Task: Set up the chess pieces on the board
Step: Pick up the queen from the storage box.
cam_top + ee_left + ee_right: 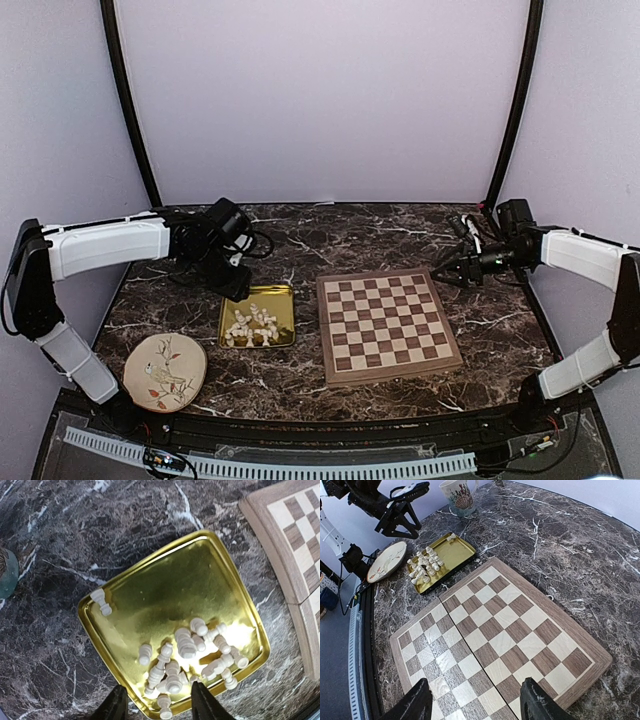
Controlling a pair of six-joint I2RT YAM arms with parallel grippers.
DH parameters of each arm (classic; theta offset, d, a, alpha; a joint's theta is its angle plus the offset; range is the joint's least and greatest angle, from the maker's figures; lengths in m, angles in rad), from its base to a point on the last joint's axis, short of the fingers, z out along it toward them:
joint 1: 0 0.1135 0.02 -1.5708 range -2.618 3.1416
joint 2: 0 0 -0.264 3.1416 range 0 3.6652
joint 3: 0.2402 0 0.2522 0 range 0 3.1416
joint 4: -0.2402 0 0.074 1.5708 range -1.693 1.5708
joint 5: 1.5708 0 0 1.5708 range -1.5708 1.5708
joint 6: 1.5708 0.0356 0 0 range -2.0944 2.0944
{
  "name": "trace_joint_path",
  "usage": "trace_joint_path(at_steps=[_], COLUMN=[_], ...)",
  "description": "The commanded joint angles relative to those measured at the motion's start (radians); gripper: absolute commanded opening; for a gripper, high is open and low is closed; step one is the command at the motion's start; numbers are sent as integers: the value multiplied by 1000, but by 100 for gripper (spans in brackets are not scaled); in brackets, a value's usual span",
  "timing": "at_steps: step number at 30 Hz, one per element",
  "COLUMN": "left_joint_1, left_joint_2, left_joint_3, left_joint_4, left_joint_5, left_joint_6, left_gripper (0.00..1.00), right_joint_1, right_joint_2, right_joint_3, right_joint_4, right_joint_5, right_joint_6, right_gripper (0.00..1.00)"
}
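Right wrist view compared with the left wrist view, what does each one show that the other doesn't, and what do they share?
Only the right wrist view: most of the board, bare of pieces, the bird plate, and the left arm's fingers. Only the left wrist view: the chess pieces close up, toppled in a heap, one lying apart. Both: the gold tray, the pieces, at least part of the board, the marble table.
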Motion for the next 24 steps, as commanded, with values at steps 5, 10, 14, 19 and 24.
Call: trace_joint_path(at_steps=[5,10,14,19,24], left_joint_1=[4,4,3,3,1], left_joint_2=[-23,-9,22,55,96], left_joint_3=[-82,-106,-110,-106,-89], left_joint_4=[-63,-27,-7,17,14], left_joint_5=[100,158,174,175,164], left_joint_6=[-60,-62,-64,-70,-76], left_gripper=[41,45,41,35,31], right_joint_1=[3,3,3,3,3], right_joint_2=[-3,-4,-7,-8,0], right_joint_3=[23,23,22,19,20], right_joint_4=[-4,-5,-7,-5,-7], right_joint_5=[-28,-21,-18,-13,-10], right_joint_6=[-19,-18,-18,-19,-18], right_gripper=[60,60,59,59,59])
